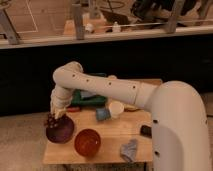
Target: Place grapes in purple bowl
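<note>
The purple bowl (61, 132) sits at the left front of the small wooden table (110, 150). The grapes (51, 120), a dark maroon cluster, hang at the bowl's far left rim, just above it. My gripper (55, 116) is right over them at the end of the white arm (100, 87), opening to release the cluster. The fingers are mostly hidden behind the wrist.
A glossy orange-red bowl (87, 142) stands right of the purple bowl. A small blue cup (102, 114) and a white cup (116, 109) sit mid-table. A green tray (90, 100) is at the back, a black object (145, 131) and a grey cloth (129, 150) at the right.
</note>
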### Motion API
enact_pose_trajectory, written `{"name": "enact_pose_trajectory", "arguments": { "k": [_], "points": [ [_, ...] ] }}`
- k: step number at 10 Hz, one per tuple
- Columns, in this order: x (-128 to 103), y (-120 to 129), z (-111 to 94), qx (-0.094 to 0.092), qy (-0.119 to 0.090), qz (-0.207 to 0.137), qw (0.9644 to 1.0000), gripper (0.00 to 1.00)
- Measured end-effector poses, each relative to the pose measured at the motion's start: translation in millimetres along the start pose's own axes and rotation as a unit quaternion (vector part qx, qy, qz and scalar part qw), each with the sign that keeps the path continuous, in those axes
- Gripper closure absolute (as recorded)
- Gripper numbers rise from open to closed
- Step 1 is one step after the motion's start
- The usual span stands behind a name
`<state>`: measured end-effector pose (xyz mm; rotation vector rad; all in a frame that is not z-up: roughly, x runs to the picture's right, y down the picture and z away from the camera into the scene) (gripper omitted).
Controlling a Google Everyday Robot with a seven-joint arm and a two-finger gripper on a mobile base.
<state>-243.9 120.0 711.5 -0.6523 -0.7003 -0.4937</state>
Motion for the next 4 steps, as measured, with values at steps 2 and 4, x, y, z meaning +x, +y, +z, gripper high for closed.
{"name": "enact_pose_trajectory", "arguments": {
  "k": [2,4],
  "points": [
    [2.5,2.9,2.2,-0.003,0.005,0.002,1.0000,0.29],
    [3.0,3.0,2.4,-0.003,0.006,0.002,1.0000,0.29]
  ]
}}
